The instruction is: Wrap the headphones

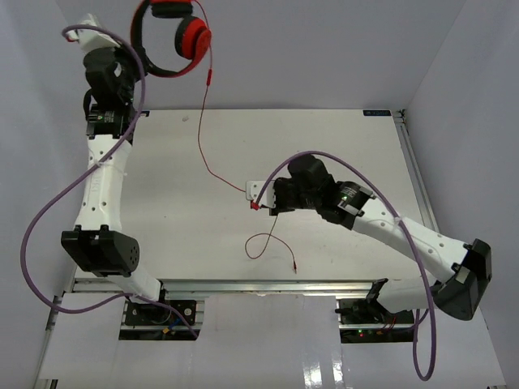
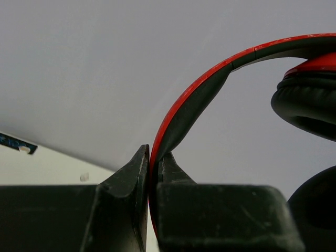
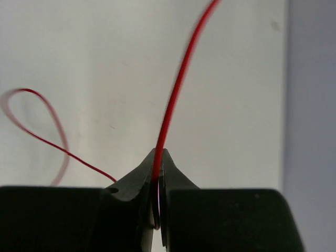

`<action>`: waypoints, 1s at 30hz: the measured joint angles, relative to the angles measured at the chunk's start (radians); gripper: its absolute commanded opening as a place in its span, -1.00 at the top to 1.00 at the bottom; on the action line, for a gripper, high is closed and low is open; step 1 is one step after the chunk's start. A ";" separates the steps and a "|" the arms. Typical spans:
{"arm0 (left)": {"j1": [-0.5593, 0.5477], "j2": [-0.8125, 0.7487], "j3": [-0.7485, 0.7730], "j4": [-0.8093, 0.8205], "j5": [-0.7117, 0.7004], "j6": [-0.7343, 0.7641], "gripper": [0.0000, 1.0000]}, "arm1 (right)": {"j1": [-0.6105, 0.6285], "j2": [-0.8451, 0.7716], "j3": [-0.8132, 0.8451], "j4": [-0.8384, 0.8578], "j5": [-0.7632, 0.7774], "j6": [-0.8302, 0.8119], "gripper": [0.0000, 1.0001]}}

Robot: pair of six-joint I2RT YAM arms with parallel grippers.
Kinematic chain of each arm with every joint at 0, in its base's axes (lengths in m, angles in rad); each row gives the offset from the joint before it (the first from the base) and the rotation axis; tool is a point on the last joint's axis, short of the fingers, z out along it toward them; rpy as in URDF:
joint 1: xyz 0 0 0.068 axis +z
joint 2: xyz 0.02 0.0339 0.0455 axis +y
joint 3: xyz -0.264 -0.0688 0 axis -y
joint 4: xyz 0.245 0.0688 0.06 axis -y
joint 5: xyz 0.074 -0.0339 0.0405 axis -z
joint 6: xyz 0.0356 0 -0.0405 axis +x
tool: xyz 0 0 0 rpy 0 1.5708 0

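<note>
Your left pincer [image 2: 152,157], upper left of the overhead frame, is clamped on the headband [image 2: 184,110] of the headphones [image 1: 193,38], held up beyond the bench's [image 1: 324,146] far edge. At mid-frame, your right pincer [image 3: 158,160] is pinched tight on the thin red cable [image 3: 172,105]. The cable's loose end loops on the bench just below.

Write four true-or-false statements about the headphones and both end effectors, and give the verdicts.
1. The left end effector is shut on the headband of the headphones. True.
2. The right end effector is open above the cable. False: it is shut on the cable.
3. The headphones lie flat on the table. False: the left end effector holds them up beyond the far edge of the table.
4. The cable's free end curls in a loop on the table. True.
</note>
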 measured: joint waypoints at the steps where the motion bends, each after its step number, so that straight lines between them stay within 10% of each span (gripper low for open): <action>1: -0.031 0.009 -0.032 0.004 0.006 0.029 1.00 | -0.001 -0.027 0.015 -0.015 0.092 -0.057 0.85; 13: -0.468 0.265 -0.332 -0.013 0.218 0.399 1.00 | -0.057 0.033 0.287 0.031 0.506 -0.372 0.85; 30: -0.501 -0.015 -0.642 0.133 0.290 0.623 1.00 | -0.378 0.036 0.354 -0.012 0.230 -0.340 0.85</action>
